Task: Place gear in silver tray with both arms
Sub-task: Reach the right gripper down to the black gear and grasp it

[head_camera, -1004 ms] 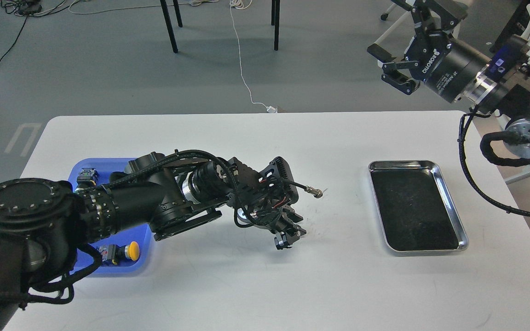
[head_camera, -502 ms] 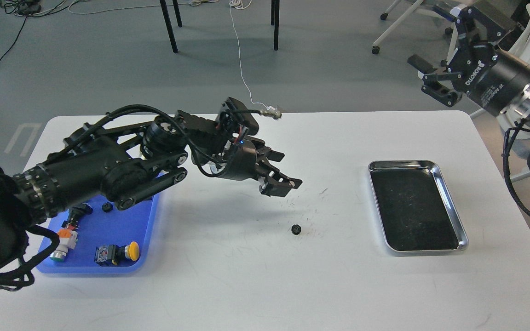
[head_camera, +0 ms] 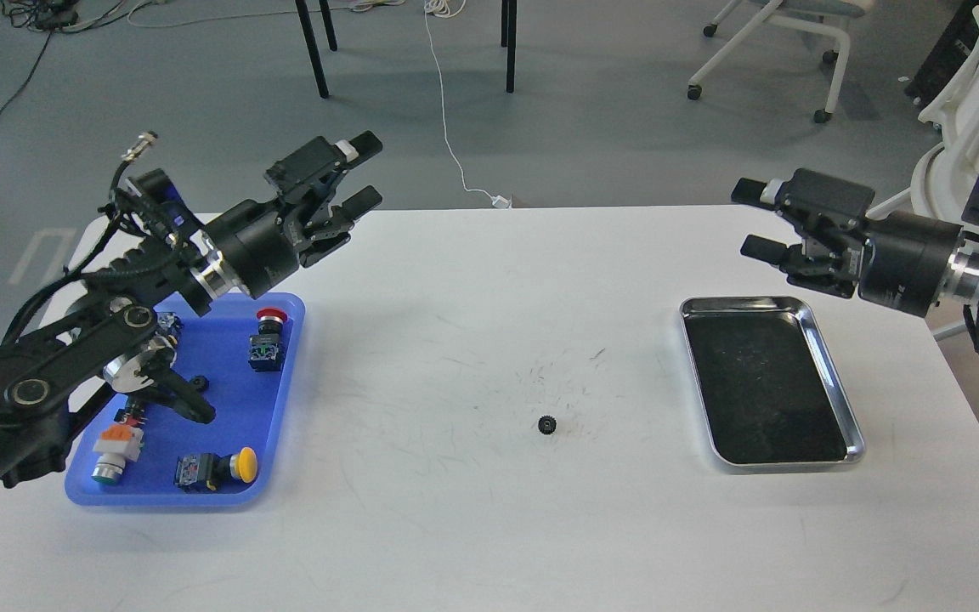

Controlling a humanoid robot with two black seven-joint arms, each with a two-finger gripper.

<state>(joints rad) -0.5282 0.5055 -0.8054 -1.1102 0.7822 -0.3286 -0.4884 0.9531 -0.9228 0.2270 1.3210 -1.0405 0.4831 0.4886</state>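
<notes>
A small black gear [head_camera: 547, 424] lies on the white table [head_camera: 489, 527] near its middle, to the left of the silver tray [head_camera: 832, 382]. The tray is empty, with a dark reflective bottom. My left gripper [head_camera: 362, 172] is open and empty, raised above the table's back left, far from the gear. My right gripper [head_camera: 753, 218] is open and empty, held above the table's back edge, just beyond the tray's far end.
A blue plastic tray [head_camera: 285, 408] at the left holds several push-button switches, among them a red-capped one [head_camera: 267, 342] and a yellow-capped one [head_camera: 219, 468]. Chair legs and cables are on the floor behind the table.
My left gripper let go of the gear on the table, then rose and pulled back to the upper left. My right gripper came down and left toward the tray's far end.
</notes>
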